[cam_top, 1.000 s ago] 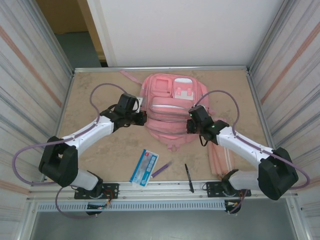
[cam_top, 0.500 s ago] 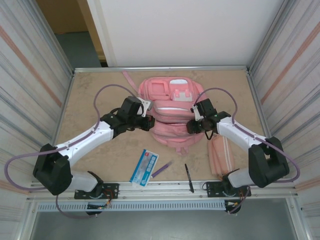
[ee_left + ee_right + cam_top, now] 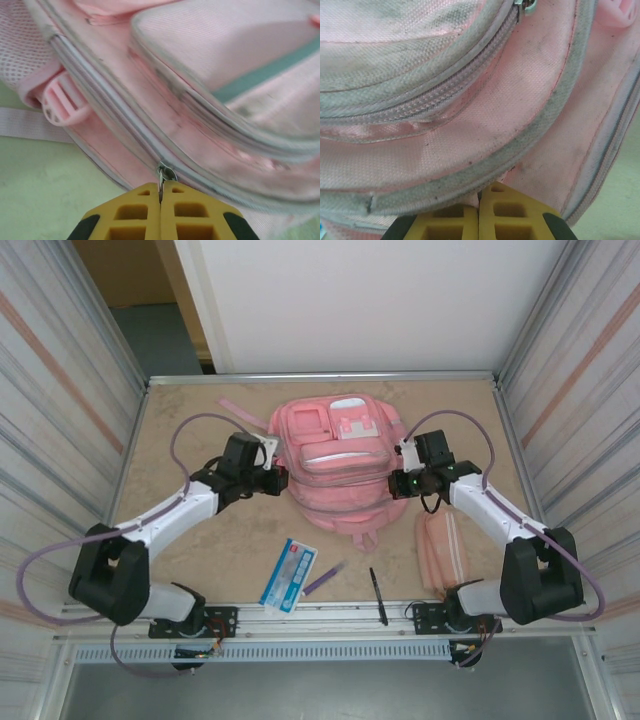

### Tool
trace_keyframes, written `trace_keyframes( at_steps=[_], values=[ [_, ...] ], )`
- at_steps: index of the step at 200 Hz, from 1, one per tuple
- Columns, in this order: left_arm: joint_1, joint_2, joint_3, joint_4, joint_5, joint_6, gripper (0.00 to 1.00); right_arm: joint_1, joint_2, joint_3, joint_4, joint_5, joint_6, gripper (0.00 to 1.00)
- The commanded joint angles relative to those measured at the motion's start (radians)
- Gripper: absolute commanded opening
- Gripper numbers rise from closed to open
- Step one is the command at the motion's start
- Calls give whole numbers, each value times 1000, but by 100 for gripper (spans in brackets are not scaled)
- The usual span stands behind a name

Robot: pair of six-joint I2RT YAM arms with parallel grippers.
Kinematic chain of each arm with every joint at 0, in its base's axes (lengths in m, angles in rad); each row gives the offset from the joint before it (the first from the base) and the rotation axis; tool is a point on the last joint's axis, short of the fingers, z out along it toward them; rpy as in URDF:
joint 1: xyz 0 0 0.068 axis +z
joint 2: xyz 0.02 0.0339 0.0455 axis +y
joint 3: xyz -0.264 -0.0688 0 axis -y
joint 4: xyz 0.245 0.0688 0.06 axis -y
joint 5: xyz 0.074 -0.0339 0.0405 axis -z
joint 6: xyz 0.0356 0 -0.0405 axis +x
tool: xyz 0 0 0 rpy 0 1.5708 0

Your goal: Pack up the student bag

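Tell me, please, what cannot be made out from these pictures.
Inside of the student bag: top view, its fabric covers it.
Print on the blue-and-white packet: top view, too small.
Whether the right gripper pinches fabric: right wrist view, grey piping hides its tips.
Most of the zip pull: left wrist view, the shut left gripper covers it.

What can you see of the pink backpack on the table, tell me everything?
The student bag is a large pink fabric backpack lying flat on the table, zipped front pockets up, with grey piping. The left gripper is shut on a zip pull at its left side; the shut right gripper touches the piping on its right.
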Motion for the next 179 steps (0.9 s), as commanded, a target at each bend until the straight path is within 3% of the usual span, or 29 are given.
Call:
trace_keyframes(
  at_steps=[1,10,19,30,49,81,93,111,124,142,155,165,170,179],
  values=[
    [12,33,24,86,60,48,0,-25,-29,-1,23,-44,-16,0],
    [-19,25,28,95,27,75,0,-25,-30,-2,23,-49,-15,0],
    [-52,15,23,109,-20,102,0,-25,-31,-4,23,-38,-13,8],
    [-73,13,21,122,-23,105,0,-25,-33,-4,21,0,-1,38],
    [-104,1,38,105,18,39,0,-13,-58,8,-8,12,22,61],
    [-220,-40,75,37,-19,-5,0,10,-139,119,-237,201,75,65],
    [-241,-45,85,27,-16,-24,0,13,-164,152,-292,183,125,69],
    [-245,-39,90,37,11,-68,0,43,-182,186,-338,158,323,70],
    [-248,-23,87,62,26,-85,0,62,-200,168,-331,128,497,72],
    [-257,5,95,77,33,-94,0,74,-227,106,-238,-7,688,73],
    [-264,24,105,84,43,-100,0,103,-238,88,-209,-6,833,74],
    [-274,32,106,94,47,-98,0,149,-241,76,-174,3,897,77],
    [-279,37,106,100,47,-95,0,169,-239,69,-149,3,917,84],
    [-287,43,106,107,47,-87,0,197,-221,64,-107,-10,926,85]
  ],
)
